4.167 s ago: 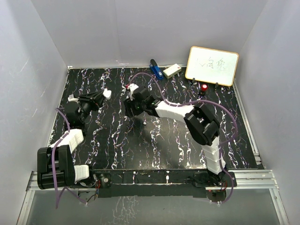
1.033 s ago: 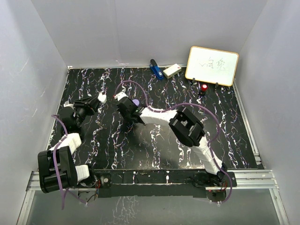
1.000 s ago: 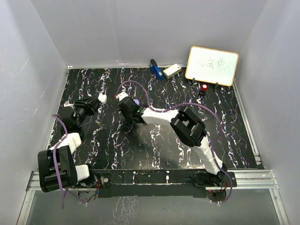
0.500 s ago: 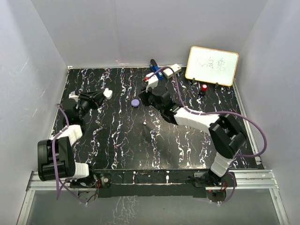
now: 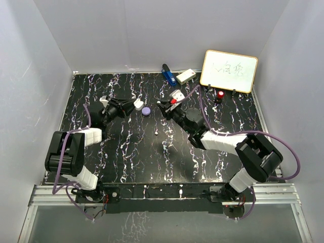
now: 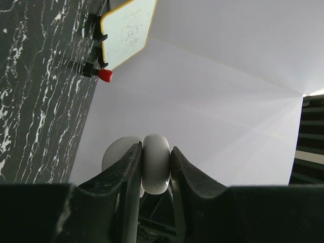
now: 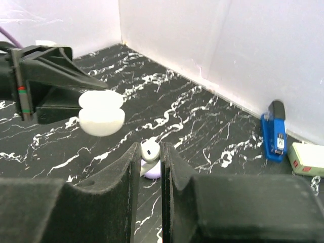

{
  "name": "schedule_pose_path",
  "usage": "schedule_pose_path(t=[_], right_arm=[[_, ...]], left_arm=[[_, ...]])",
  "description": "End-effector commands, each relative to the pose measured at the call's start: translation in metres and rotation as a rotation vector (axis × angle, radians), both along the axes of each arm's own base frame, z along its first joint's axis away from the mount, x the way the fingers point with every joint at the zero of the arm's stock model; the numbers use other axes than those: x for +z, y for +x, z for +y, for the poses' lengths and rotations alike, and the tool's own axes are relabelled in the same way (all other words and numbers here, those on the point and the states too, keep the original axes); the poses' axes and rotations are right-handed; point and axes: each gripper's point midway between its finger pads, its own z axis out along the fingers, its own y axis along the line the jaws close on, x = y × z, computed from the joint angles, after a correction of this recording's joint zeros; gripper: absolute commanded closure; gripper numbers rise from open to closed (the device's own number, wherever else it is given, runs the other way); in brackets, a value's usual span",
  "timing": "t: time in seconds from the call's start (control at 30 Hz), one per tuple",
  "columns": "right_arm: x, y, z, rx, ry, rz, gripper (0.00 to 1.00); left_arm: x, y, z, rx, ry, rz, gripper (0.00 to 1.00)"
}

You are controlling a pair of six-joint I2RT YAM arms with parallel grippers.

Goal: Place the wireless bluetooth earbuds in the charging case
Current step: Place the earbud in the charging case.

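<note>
White case (image 5: 137, 105) in left fingers (image 5: 127, 107) — purple case (image 5: 146, 111) nearby

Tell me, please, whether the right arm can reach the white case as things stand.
Probably yes: the left gripper holds the white case up before the right gripper and its earbud, nothing between.

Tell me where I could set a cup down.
Bare: the table at its far left corner, and its near middle between the arms. Crowded: around the purple case between the left gripper and right gripper, and by the whiteboard.
</note>
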Motion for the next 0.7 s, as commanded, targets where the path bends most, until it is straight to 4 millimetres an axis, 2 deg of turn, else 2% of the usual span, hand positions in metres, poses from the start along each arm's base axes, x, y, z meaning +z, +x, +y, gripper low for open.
schedule_pose_path(t=[0.0, 0.33, 0.67], right_arm=[[0.071, -0.02, -0.009, 0.031, 0.068, -0.352, 1.0], [0.074, -0.036, -0.006, 0.082, -0.017, -0.546, 1.0], [0.059, -0.032, -0.001, 0.079, -0.099, -0.611, 1.0]], left_arm=[[0.034, 0.006, -0.017, -0.029, -0.02, -0.106, 1.0], [0.017, 0.001, -0.061, -0.134, -0.04, -0.058, 1.0], [0.014, -0.005, -0.082, -0.167, -0.058, -0.045, 1.0]])
